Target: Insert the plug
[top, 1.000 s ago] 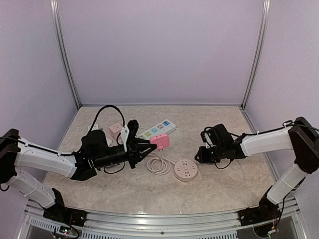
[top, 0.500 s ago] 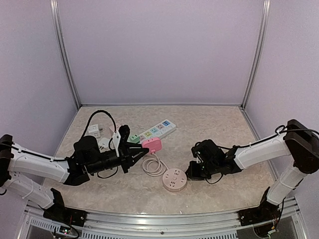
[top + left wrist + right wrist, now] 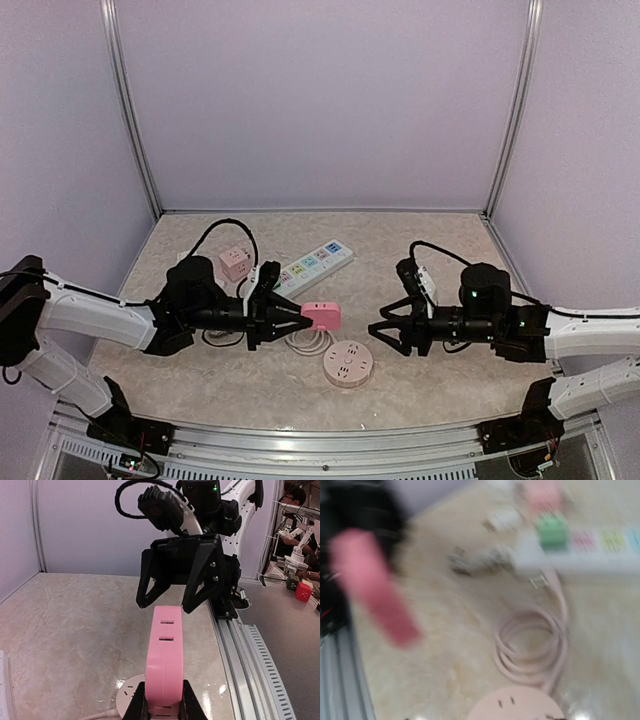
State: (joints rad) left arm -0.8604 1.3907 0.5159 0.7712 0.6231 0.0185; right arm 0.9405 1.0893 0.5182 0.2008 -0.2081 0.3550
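Note:
My left gripper (image 3: 298, 317) is shut on a pink socket block (image 3: 323, 317), held edge-up over the table; in the left wrist view its fingers (image 3: 136, 711) clamp the block (image 3: 165, 655) at its near end. My right gripper (image 3: 382, 337) faces the block from the right, jaws spread and empty, and shows head-on as the right gripper (image 3: 166, 603). Below them lies a round pink socket (image 3: 348, 364) with its coiled cord (image 3: 305, 343). The cord's plug (image 3: 539, 583) lies blurred beside the white strip (image 3: 580, 550).
A white power strip (image 3: 315, 262) with coloured sockets lies at the back, with a pink cube adapter (image 3: 234, 262) to its left. A green adapter (image 3: 552, 530) sits on the strip. The metal rail (image 3: 250, 655) marks the table's near edge.
My right gripper pushed the round socket left and toward the near edge, then lifted, turned toward the pink block and opened. The left gripper stayed shut on the block and lowered it.

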